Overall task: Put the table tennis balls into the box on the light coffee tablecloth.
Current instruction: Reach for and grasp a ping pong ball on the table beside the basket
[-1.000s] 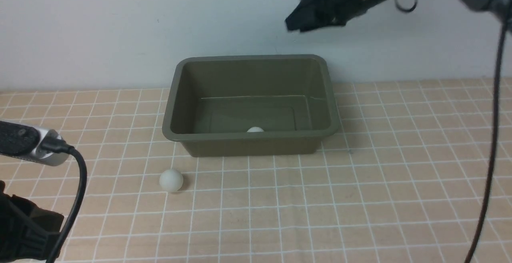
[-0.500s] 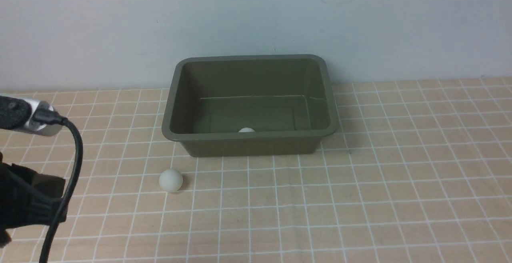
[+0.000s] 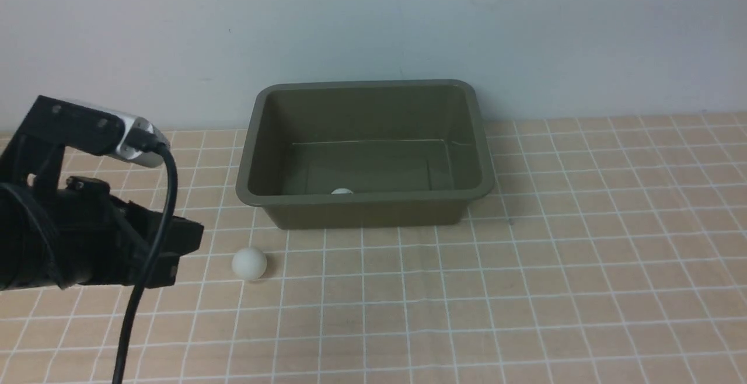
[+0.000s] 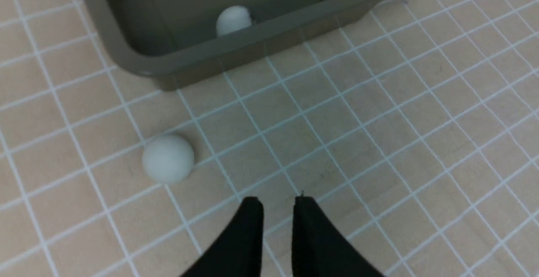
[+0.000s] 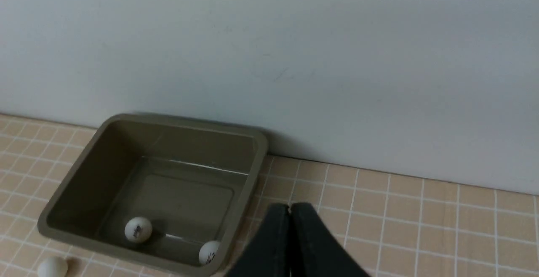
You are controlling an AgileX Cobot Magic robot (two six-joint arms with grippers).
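Observation:
One white table tennis ball [image 3: 250,263] lies on the light coffee tablecloth [image 3: 525,285], just in front of the olive-green box [image 3: 251,156]. It shows too in the left wrist view [image 4: 168,159]. My left gripper [image 3: 189,251] hovers close to the left of this ball; its jaws [image 4: 278,204] stand slightly open and hold nothing. Two more balls [image 5: 138,229] [image 5: 209,251] rest inside the box by its near wall. My right gripper [image 5: 289,210] is shut and empty, high up to the right of the box [image 5: 252,171], out of the front view.
A pale wall [image 3: 373,22] rises directly behind the box. The left arm's black cable [image 3: 149,255] hangs down beside its wrist. The checked cloth runs on to the right and towards the front edge.
The right arm has gone from the front view and its jaws have closed. The left arm has swung right towards the loose ball, its jaws parting. A ball in the box rolled left.

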